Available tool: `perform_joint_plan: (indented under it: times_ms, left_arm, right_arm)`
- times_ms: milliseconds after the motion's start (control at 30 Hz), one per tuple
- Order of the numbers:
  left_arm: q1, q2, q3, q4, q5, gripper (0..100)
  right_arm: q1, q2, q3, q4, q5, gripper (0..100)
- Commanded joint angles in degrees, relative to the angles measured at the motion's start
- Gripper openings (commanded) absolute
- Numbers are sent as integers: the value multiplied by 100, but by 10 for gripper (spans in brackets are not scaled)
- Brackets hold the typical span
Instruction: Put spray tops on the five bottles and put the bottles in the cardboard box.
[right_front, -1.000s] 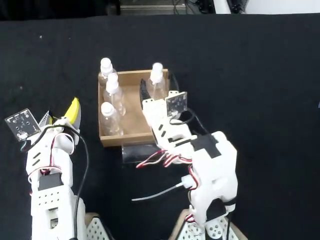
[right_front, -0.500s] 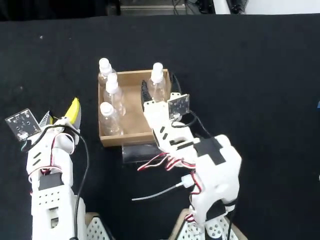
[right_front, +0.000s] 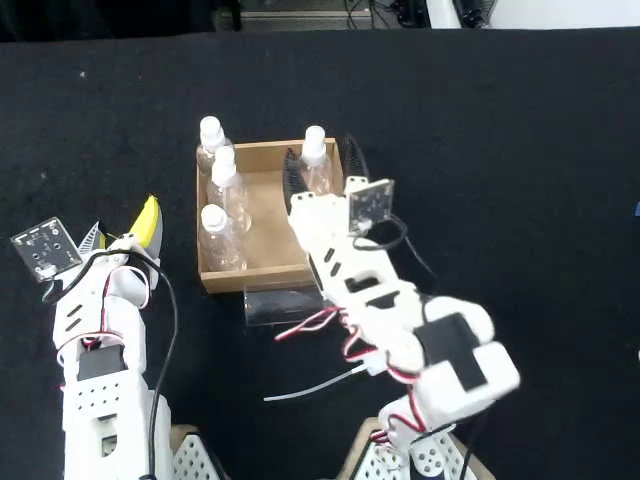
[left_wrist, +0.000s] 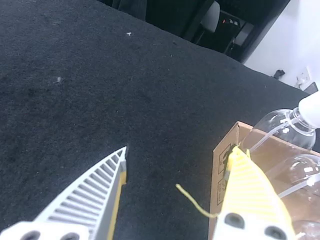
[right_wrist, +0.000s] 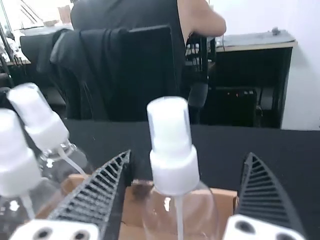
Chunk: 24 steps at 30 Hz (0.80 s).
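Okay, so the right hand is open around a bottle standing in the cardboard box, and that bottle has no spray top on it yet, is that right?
Not quite. The bottle has a white spray top on it, as the right wrist view shows. The rest holds: the right hand is open around it, and it stands in the box.
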Motion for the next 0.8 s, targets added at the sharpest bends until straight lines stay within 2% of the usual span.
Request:
perform_joint_plan:
  times_ms: [0,267,333,433,633,767]
  left_arm:
    - [-13,-9,-40,-97,26,295]
    - [-22,9,-40,-105,44,295]
    - [-40,-26,22,-114,26,295]
    - [-13,-35,110,-132,26,295]
    - [-13,-35,110,-132,44,295]
    - [-13,-35,110,-141,62,295]
  right_arm:
    - [-105,-875,347,18,-62,301]
    - [-62,-2413,1341,202,-62,301]
    - [-62,-2791,1393,774,-88,301]
    - [26,-3407,1385,1749,-571,301]
    - [835,-5015,1235,3341,-1187,301]
    - [1204,-6202,1244,4782,-1732,304]
